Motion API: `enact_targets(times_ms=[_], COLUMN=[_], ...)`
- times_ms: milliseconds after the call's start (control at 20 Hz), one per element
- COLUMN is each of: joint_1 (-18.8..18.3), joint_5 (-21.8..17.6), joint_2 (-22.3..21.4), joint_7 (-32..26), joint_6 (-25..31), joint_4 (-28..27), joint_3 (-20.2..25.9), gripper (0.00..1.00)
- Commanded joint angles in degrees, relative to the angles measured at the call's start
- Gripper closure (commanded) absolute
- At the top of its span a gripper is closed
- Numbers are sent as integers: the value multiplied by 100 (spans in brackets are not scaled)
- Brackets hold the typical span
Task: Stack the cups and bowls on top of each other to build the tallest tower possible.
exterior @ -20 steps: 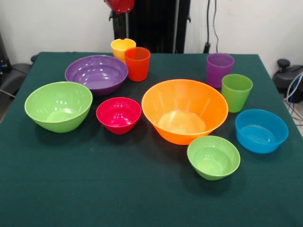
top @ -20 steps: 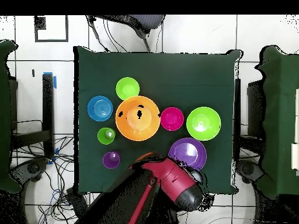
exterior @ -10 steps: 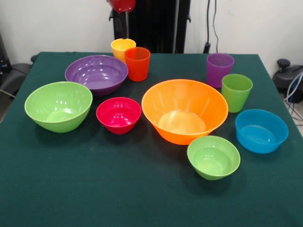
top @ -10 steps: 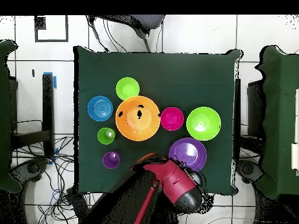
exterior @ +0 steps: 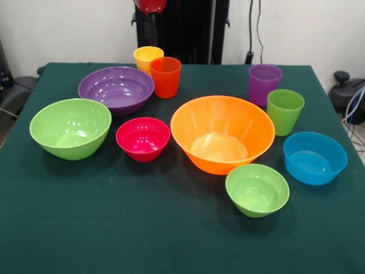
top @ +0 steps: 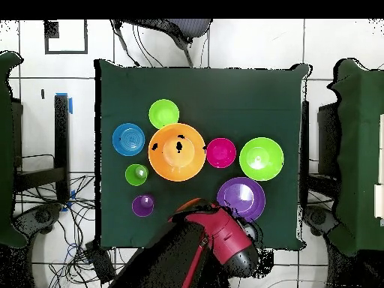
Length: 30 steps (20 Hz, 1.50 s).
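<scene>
Six bowls stand apart and upright on the green table: the orange bowl (exterior: pixel 222 134) (top: pixel 177 151) in the middle, the purple bowl (exterior: pixel 116 88) (top: pixel 241 198), the big light green bowl (exterior: pixel 70 127) (top: pixel 261 158), the magenta-red bowl (exterior: pixel 143 137) (top: pixel 220 152), the small light green bowl (exterior: pixel 257 189) (top: pixel 163 113) and the blue bowl (exterior: pixel 315 157) (top: pixel 128 139). Four cups stand upright: yellow (exterior: pixel 148 57), orange-red (exterior: pixel 165 76), purple (exterior: pixel 264 83) and green (exterior: pixel 284 111). The arm's red end (exterior: pixel 149 5) (top: pixel 214 232) hangs high over the yellow and orange-red cups, touching nothing.
The black pedestal (exterior: pixel 182 28) stands behind the table's far edge. In the overhead view the arm hides the yellow and orange-red cups. Cables lie on the floor at the right (exterior: pixel 353 97).
The arm's red end has drawn back a little toward the robot's base. No bowl or cup has moved.
</scene>
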Motion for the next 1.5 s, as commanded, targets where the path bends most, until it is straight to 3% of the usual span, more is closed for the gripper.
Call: enact_targets(times_ms=[50, 1050, 1500], joint_1=[-101, -485, -612], joint_5=[380, 607, 419], joint_2=[24, 100, 28], joint_7=[-560, -1189, -1255], joint_6=[218, 974, 1337], joint_4=[174, 215, 325], joint_3=[984, 1480, 1656], gripper=[0, 0, 0])
